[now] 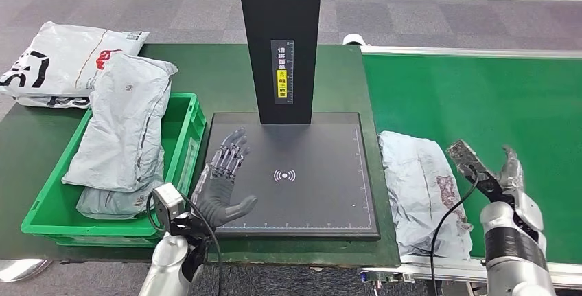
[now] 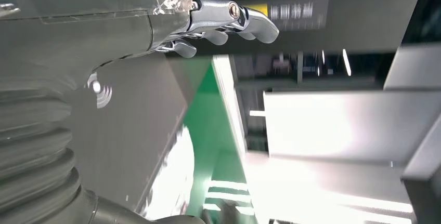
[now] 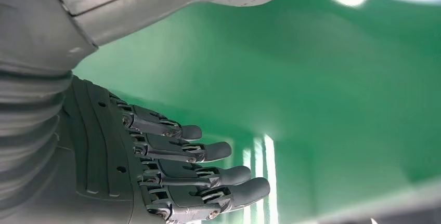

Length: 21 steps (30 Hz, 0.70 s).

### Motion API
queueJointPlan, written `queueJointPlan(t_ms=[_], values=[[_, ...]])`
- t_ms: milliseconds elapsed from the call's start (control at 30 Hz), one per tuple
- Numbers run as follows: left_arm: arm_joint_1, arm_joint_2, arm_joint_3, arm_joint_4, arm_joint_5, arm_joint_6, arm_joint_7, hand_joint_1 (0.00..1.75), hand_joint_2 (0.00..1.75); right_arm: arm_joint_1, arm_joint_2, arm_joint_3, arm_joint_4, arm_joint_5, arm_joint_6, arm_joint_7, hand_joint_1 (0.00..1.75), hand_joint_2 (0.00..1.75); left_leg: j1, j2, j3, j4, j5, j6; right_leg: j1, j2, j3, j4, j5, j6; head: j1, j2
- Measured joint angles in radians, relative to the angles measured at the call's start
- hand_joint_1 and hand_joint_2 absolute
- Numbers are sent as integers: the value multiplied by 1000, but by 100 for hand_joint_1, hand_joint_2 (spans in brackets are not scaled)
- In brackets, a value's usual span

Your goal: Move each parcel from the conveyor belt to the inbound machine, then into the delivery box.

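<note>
One crumpled grey plastic parcel [image 1: 424,193] is lying at the green conveyor belt [image 1: 480,104] edge in the head view, beside the black scanner platform [image 1: 292,172]; the left hand [image 1: 223,186] is hovering over the platform, released. Right wrist view: right hand [image 3: 156,177] is spreading empty; it should be scooping under the parcel's middle.

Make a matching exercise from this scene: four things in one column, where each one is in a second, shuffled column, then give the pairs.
Things
1. grey parcel
2. left hand
3. right hand
4. white printed parcel

Places
A. over the black scanner plate
B. on the dark table behind the green crate
C. over the green conveyor belt, open and holding nothing
D. lying at the belt's near edge, beside the scanner plate

Pairs: 1-D, 2-A, 3-C, 4-B
</note>
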Motion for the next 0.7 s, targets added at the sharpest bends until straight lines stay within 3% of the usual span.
queueJointPlan(t_ms=[233,700], values=[[-7,0,-20,39,-2,-7,-13,0,175,-3,-3,33,190,76,20,49,0,175,0,0,0,-1,0,0,0,-1,0,1,0,0,0,0],[-9,0,-40,49,-44,-2,-36,0,175,-11,47,57,290,95,61,64,0,175,2,1,2,-1,0,0,2,0,1,0,0,0,0,0]])
